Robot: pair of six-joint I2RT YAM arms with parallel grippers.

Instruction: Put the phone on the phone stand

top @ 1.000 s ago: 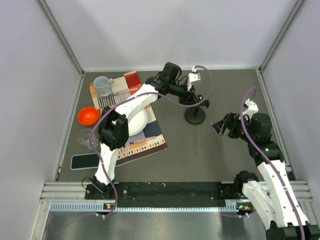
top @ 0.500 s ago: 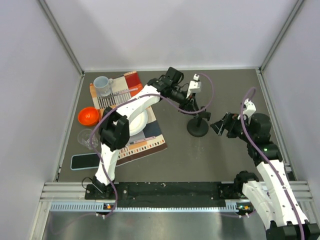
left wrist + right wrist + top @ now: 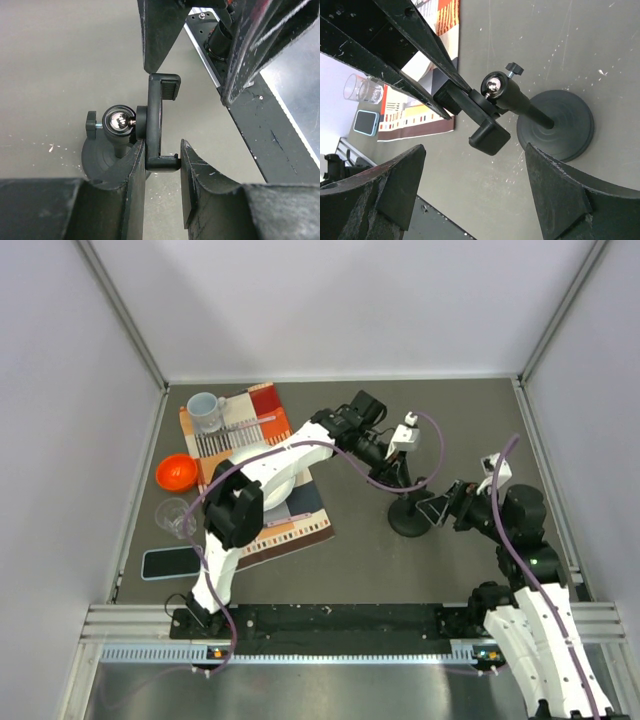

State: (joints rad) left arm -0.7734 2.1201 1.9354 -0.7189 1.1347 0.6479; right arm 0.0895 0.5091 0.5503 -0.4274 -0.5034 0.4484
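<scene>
I find the left pincer (image 3: 160, 155) clamped on the clip (image 3: 161, 120) of the phone stand (image 3: 555, 125); right pincer (image 3: 472, 170) wide, just beside it; the phone (image 3: 170, 562) lies well apart from both, untouched; placement outstanding.

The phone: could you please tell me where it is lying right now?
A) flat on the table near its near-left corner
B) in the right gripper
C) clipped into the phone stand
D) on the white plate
A: the phone lies flat on the table, just nearer the arm bases than the glass and far from the phone stand.
</scene>
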